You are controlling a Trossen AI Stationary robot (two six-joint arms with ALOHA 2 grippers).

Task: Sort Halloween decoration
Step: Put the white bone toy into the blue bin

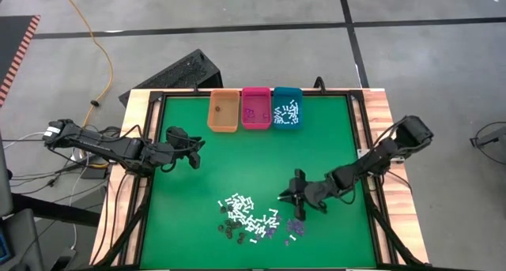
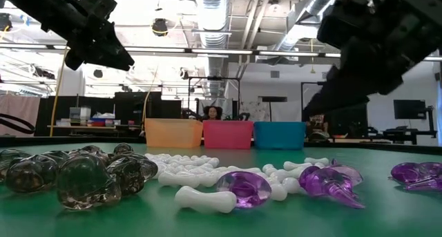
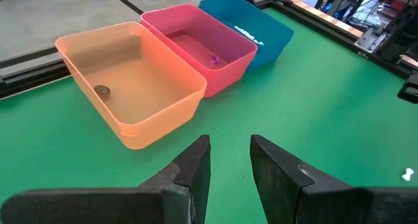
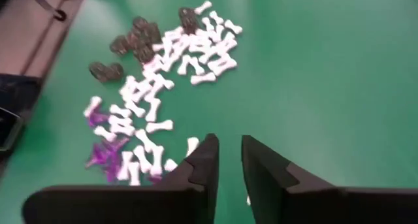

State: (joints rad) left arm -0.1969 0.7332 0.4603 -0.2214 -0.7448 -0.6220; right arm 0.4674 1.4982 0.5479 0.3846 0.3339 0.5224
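The Halloween decoration point(image 1: 249, 220) lies in a loose pile on the green mat near the front edge: white bone sticks point(image 4: 176, 74), dark pieces point(image 4: 134, 38) and purple bits point(image 4: 104, 155). My right gripper point(image 4: 228, 142) hangs just right of the pile point(image 1: 286, 193), slanting down toward it, open by a narrow gap with nothing between the fingers. My left gripper point(image 3: 230, 142) waits open over the mat's left side point(image 1: 192, 148), facing the bins.
Three bins stand in a row at the mat's far edge: orange point(image 1: 223, 111) with a dark piece point(image 3: 102, 90), pink point(image 1: 255, 107) with a few purple bits point(image 3: 213, 59), teal point(image 1: 286, 107) with white sticks. Bare mat point(image 1: 261, 164) lies between pile and bins.
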